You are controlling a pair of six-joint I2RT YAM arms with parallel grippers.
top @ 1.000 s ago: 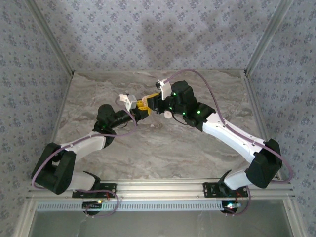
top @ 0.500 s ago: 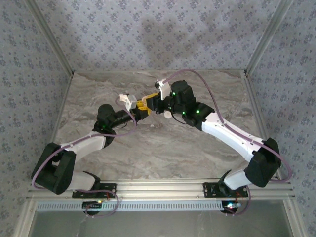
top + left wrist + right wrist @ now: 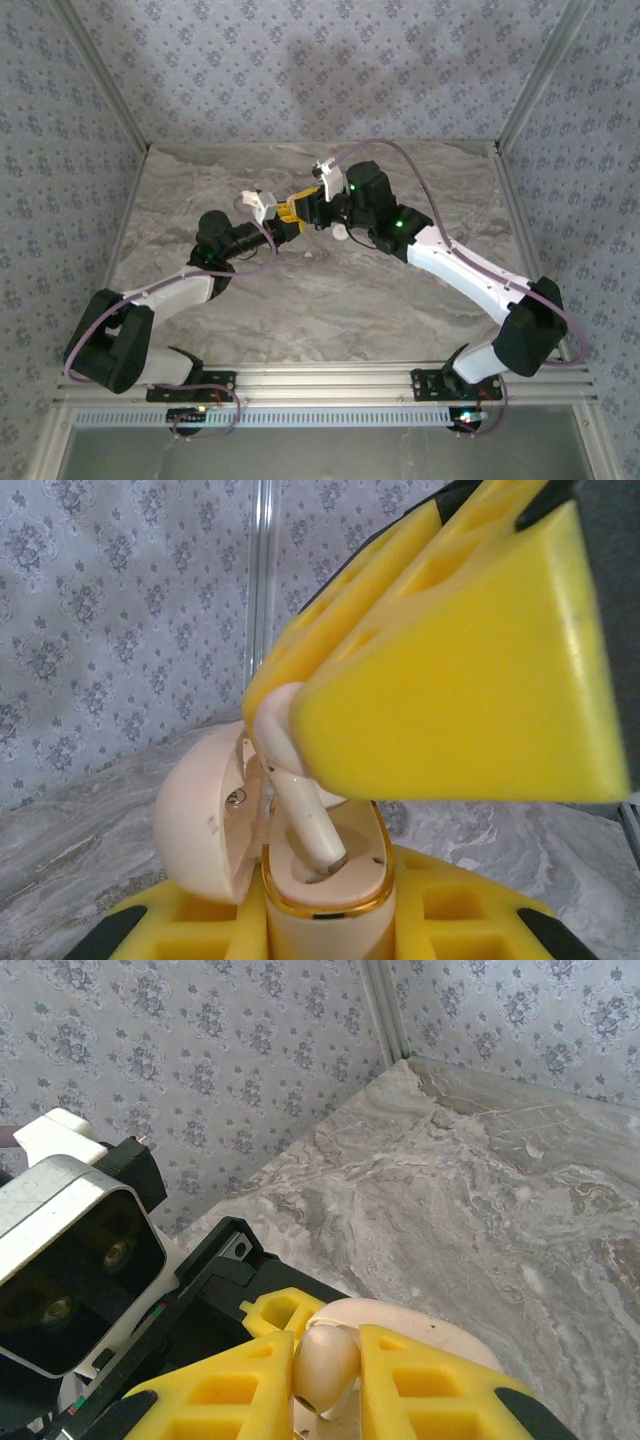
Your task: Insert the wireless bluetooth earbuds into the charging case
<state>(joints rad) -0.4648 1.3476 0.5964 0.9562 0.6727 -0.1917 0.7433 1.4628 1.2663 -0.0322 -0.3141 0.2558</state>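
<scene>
So, overhead view first: both arms are bolted at the near edge of the desk [image 3: 330,300] and lean in toward each other, left arm [image 3: 170,295] from the left, right arm [image 3: 470,275] from the right. Their tips meet around the middle of the desk, a bit toward the back. The left claw [image 3: 288,217] and right claw [image 3: 314,206] are practically nose to nose.

The left wrist camera is where it gets good. The left claw's yellow fingers [image 3: 455,920] sit low in the frame, squeezed onto the charging case [image 3: 322,935], which stands upright between them. Its lid [image 3: 205,820] is flipped open and hangs off to the left in that view. The case bottom doesn't touch the desk.

The right claw's fingers come in from the upper right, pressed together on one earbud [image 3: 298,805]. The rounded head is pinched between the pads. The stem angles down with its tip inside the gold-rimmed hollow of the case and the head above the rim, so it's not seated.

The right wrist camera agrees: the earbud head is wedged between its two yellow fingers, with the pale curve of the case just beyond. The left arm's camera housing [image 3: 70,1260] is off to the left. Past all that, the marbled desk runs back to the patterned wall [image 3: 300,70].
</scene>
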